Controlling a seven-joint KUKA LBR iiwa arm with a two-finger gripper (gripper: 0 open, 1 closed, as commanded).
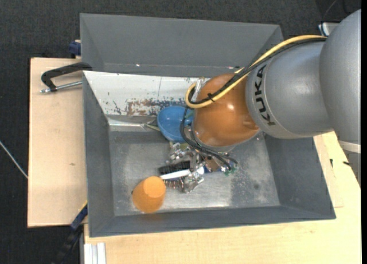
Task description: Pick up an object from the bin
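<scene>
We see the gripper (194, 164) low over a heap of small metal bits (184, 178) at the middle of the bin (96, 160); we cannot make out whether it is parted or closed. One pale bar (174, 173) in the heap lies left to right. One blue cup (170, 123) sits behind the heap, and one orange round piece (149, 194) sits front-left. The floor is bare at the left and right.
</scene>
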